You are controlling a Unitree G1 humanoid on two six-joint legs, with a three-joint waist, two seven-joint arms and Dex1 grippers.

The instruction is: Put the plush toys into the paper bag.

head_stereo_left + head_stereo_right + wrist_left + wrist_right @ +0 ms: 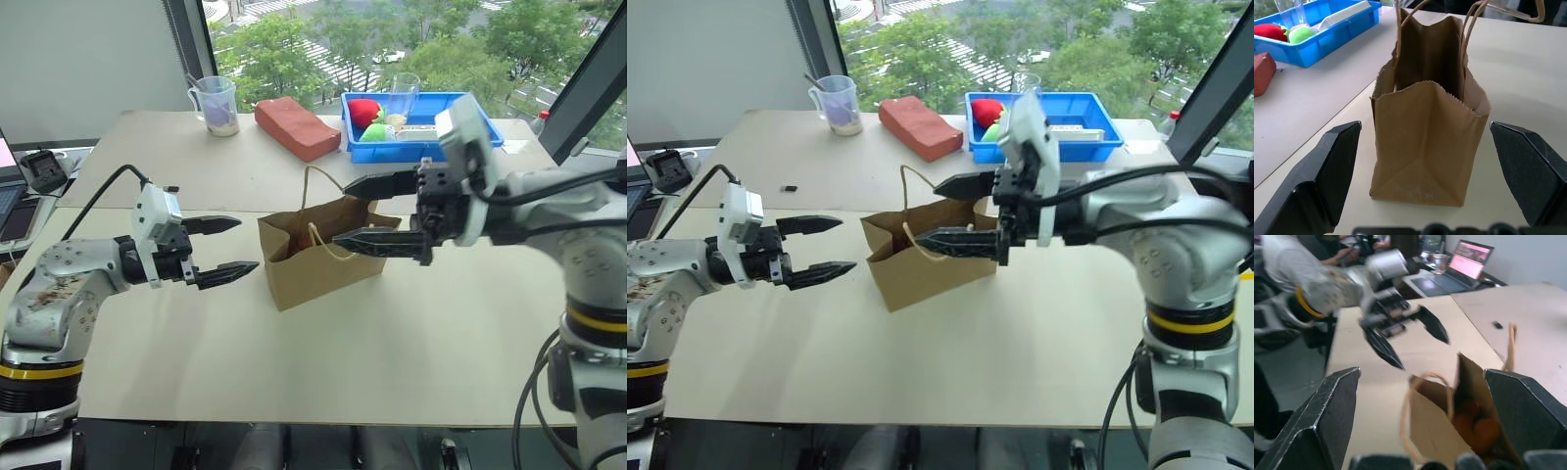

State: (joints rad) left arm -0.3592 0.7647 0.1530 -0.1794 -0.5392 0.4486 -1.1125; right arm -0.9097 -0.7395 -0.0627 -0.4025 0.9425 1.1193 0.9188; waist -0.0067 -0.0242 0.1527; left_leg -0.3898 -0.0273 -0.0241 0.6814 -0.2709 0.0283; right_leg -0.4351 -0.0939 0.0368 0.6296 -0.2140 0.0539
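Note:
The brown paper bag point(323, 257) stands upright mid-table with its mouth open and its string handles point(315, 181) up. Inside it lies an orange-brown plush toy point(1476, 427), seen from above in the right wrist view. My left gripper point(233, 248) hovers just left of the bag, pointing at its side, open and holding nothing. My right gripper point(343, 211) hangs over the bag's mouth from the right, also open and empty. In the left wrist view the bag point(1426, 147) stands between the spread fingers point(1322, 171).
A blue tray point(431, 147) at the back right holds red and green soft toys and a glass. A reddish-brown block point(297, 127) and a plastic jug point(217, 104) stand behind the bag. A small black device point(41, 168) and a laptop sit at the far left.

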